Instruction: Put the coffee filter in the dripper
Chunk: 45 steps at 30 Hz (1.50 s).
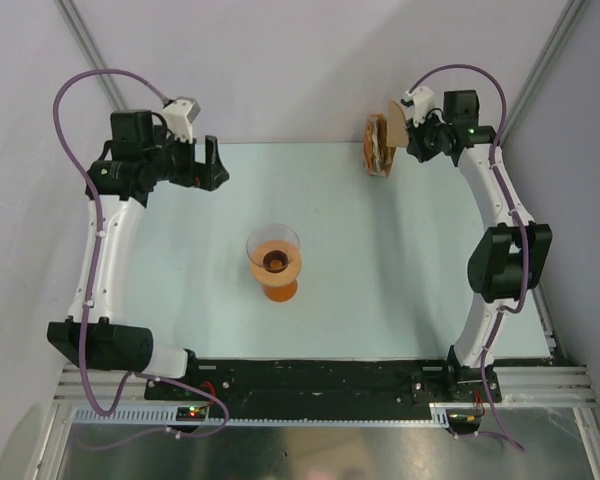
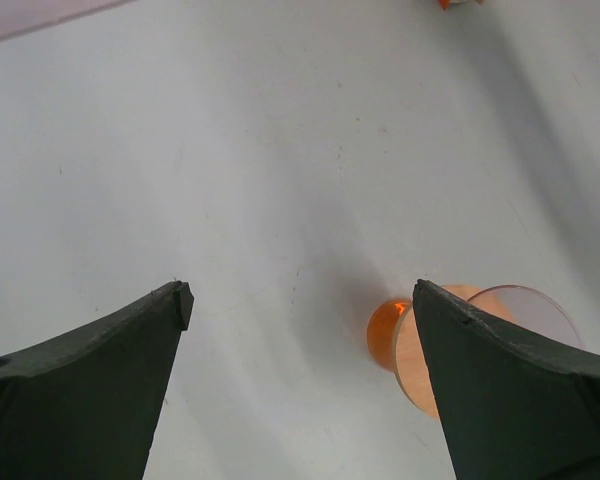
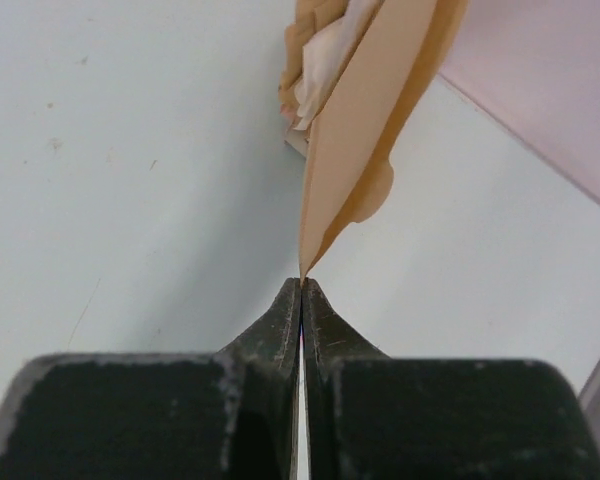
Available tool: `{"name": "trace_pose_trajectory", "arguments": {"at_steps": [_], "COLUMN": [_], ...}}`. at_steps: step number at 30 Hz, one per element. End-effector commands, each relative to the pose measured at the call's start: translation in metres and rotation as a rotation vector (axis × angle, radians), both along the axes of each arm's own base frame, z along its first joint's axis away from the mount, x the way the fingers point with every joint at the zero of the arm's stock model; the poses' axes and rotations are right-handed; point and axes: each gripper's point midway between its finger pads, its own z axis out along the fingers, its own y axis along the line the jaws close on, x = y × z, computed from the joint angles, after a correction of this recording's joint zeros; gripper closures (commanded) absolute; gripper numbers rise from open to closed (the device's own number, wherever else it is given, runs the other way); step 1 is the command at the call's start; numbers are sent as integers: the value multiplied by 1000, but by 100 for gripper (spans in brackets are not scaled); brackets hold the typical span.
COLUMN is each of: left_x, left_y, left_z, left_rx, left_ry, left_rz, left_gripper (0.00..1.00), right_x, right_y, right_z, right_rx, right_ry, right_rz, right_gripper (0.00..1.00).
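Tan paper filter (image 3: 355, 150) is pinched at its edge in the closed right gripper (image 3: 302, 285), beside the stack (image 1: 378, 155) at the far right. Placement not done: carry and release remain. One dripper (image 1: 274, 262), mid-table, empty. One stack. Left gripper (image 2: 302, 293) spread wide, holding nothing.

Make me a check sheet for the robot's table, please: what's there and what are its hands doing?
Surface: pale table, faint scuffs.
Job's things: coffee filter held up at far right; dripper mid-table, no filter inside.
Clutter: paper bundle standing beside the filter.
Hands: left hand open, holding nothing; right hand shut on the filter's tip.
Cables: purple cables looping off both arms.
Surroundings: plain walls, metal frame posts.
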Motion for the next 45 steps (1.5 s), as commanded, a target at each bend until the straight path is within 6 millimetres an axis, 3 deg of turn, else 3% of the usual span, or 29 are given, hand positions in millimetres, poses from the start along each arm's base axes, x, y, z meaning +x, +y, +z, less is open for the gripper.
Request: {"name": "trace_pose_trajectory", "arguments": {"at_steps": [1, 7, 12, 19, 28, 35, 41, 45], "left_x": [6, 3, -13, -41, -75, -103, -133, -142], "left_y": [-10, -28, -51, -85, -127, -148, -159, -166], "left_z": [25, 45, 60, 73, 60, 57, 69, 66], "left_rx": [-7, -4, -17, -24, -51, -31, -64, -52], "left_ry": [-89, -179, -264, -332, -311, -350, -342, -354], "left_rz": [-105, -270, -448, -610, -766, -878, -872, -804], "left_gripper": [0, 0, 0, 0, 0, 0, 0, 0], "right_x": [-30, -80, -127, -174, -225, -250, -249, -248], "right_y": [14, 42, 69, 104, 141, 157, 159, 161], "right_z": [42, 75, 92, 112, 130, 137, 138, 140], "right_rx": [-40, -120, -156, -116, -40, -19, -35, -8], "right_ry": [-76, -165, -201, -221, -228, -220, -212, -177], "right_rz": [123, 325, 469, 574, 705, 754, 707, 647], "right_gripper": [100, 100, 100, 100, 100, 100, 100, 100]}}
